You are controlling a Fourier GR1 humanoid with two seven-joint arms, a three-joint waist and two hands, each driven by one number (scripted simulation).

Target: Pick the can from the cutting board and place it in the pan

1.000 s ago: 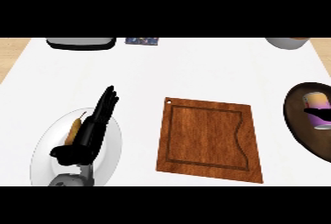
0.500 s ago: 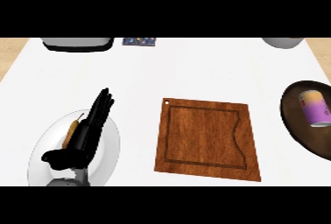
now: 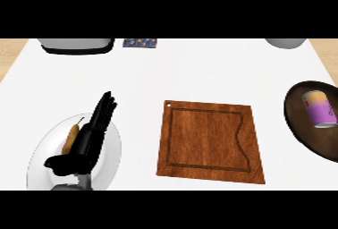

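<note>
The can [image 3: 318,108] lies on its side inside the dark pan [image 3: 310,138] at the counter's right edge, purple-bodied with an orange band near its top; nothing touches it. The wooden cutting board [image 3: 210,141] sits bare in the middle of the white counter [image 3: 198,71], well apart from the pan. To the left, the left hand [image 3: 89,143] hangs over a white plate [image 3: 109,152], its fingers [image 3: 103,109] straight and pressed together, pointing away toward the far side, holding nothing; a yellowish item [image 3: 70,137] lies on the plate just beside the hand, partly hidden by it. Along the far edge stand a grey appliance with a black base [image 3: 74,45], a small dark patterned packet [image 3: 141,43] and a grey bowl [image 3: 286,43]; the right hand does not show.
</note>
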